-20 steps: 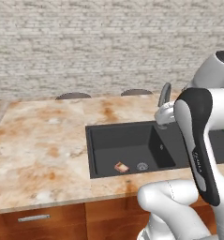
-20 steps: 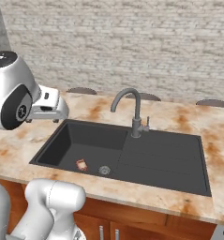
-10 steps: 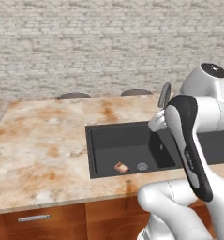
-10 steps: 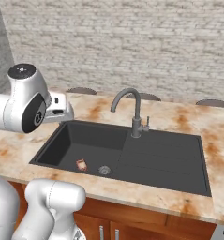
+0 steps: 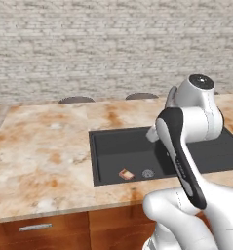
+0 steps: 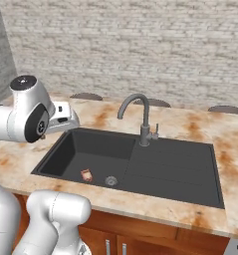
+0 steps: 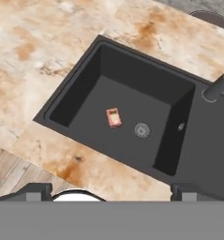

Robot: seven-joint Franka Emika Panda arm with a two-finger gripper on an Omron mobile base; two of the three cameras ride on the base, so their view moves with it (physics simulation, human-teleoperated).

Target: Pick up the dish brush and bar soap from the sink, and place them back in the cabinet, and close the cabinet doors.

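my gripper (image 7: 108, 190): wide open, holding nothing | hovering over sink (image 7: 80, 89) | bar soap (image 7: 114, 117) beside drain (image 7: 142, 130)

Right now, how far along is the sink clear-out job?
The brush is already out of the sink. The small pinkish-red bar soap lies on the floor of the dark charcoal sink, beside the drain. The open two-finger gripper hangs above the basin, holding nothing. I can't spot the brush. Picking the soap up, stowing it and shutting the doors remain.
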